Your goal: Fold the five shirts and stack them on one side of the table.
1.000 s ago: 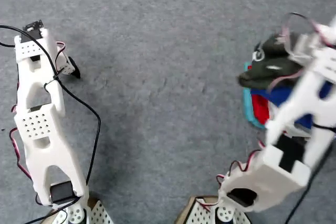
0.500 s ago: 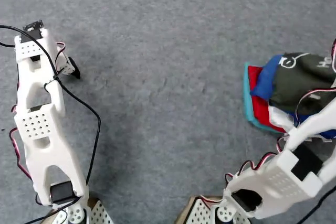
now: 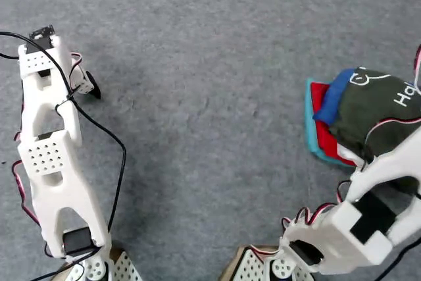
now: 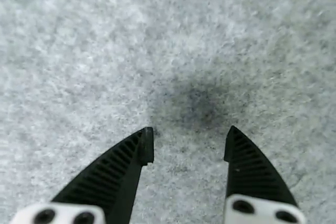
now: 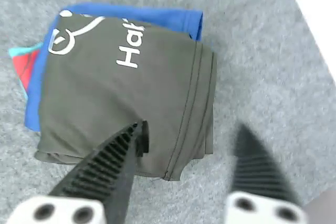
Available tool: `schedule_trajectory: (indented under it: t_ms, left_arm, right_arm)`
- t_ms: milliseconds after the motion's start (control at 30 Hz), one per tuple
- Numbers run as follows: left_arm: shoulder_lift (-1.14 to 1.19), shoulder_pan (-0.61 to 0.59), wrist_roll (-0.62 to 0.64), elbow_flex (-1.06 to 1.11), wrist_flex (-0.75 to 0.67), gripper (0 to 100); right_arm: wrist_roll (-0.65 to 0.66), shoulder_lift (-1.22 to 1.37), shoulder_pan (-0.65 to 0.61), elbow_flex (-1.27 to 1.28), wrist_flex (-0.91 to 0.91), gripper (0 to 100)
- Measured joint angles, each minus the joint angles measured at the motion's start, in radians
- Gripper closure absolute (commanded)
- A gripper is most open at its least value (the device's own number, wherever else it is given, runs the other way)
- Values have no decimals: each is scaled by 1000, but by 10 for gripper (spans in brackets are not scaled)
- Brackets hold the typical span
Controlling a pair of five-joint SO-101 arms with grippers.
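Grey felt-covered table (image 3: 210, 97) carries the folded shirts stacked at its right side. A dark grey shirt with white print (image 5: 121, 87) lies on top, with a blue shirt (image 3: 331, 100), a red shirt (image 3: 322, 133) and a teal shirt (image 3: 308, 129) peeking out below. The white right arm (image 3: 368, 195) partly covers them. The right pincer (image 5: 191, 132) hangs spread above the stack; the left pincer (image 4: 189, 135) is spread too, over bare felt.

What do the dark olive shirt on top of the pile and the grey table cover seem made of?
Dark olive folded shirt: probably soft, matte cotton jersey, given its limp folds and stitched hem. Grey table cover: looks like felt or short-pile carpet, from its fuzzy, mottled surface.
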Motion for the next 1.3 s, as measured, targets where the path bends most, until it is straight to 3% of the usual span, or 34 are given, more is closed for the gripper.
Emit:
schedule_trajectory:
  t_ms: [100, 233, 367, 567, 867, 1067, 1300]
  left_arm:
    - [0, 5, 0, 0, 15, 785]
    - [-2, 26, -44, -20, 115, 988]
    - [-64, 43, -118, -58, 224, 983]
    - [-301, 63, -138, 28, 242, 981]
    - [-864, 206, -149, 456, 236, 981]
    - [-1174, 229, -147, 884, 17, 981]
    - [-1464, 239, -149, 1419, -279, 981]
  right_arm:
    - [-43, -41, -15, 0, 0, 961]
    - [-83, -141, -32, 51, 0, 991]
    - [-84, -301, -89, 256, 0, 994]
    - [-87, -615, -272, 680, -9, 994]
    - [-89, -1054, -462, 1267, -348, 994]
    - [-89, -1275, -565, 1662, -577, 994]
    - [-117, -1482, -641, 1958, -701, 994]
